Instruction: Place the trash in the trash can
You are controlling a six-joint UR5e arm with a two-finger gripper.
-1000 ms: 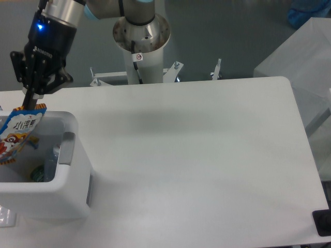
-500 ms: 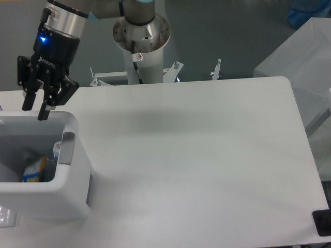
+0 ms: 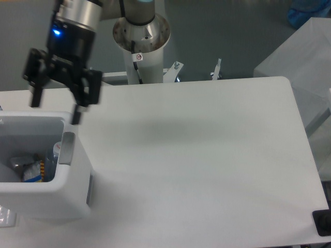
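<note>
Hovering above the far rim of the trash can (image 3: 72, 178), the gripper (image 3: 56, 111) is seen w/ jaws spread wide; nothing is held between them. One finger (image 3: 35, 97) hangs at the left, the other finger (image 3: 76, 114) at the right, just over the can's far right corner. A blue light is lit on the wrist housing above.

Trash can: white, boxy, rounded corners, set at the near left corner of the table (image 3: 207, 155); left part is cut off by the frame edge. A grey handle recess is noted on its right inner wall.

Trash is found inside the can, at the bottom, below and nearer to the camera than the gripper, well apart from both fingers. The snack wrapper (image 3: 34, 171) lies crumpled, w/ blue, orange and white patches showing. The bottle (image 3: 51, 157) is only partly made out as a clear, bluish shape against the right inner wall, beside the wrapper; whether the two touch can't be told. A pale grey crumpled patch is seen left of the wrapper; what it is can't be told.

Arm base column (image 3: 140, 39) is mounted behind the table's far edge, approx. centre. A scrap of clear plastic (image 3: 6, 217) is seen at the near left table edge, just beside the can's outer wall.
</note>
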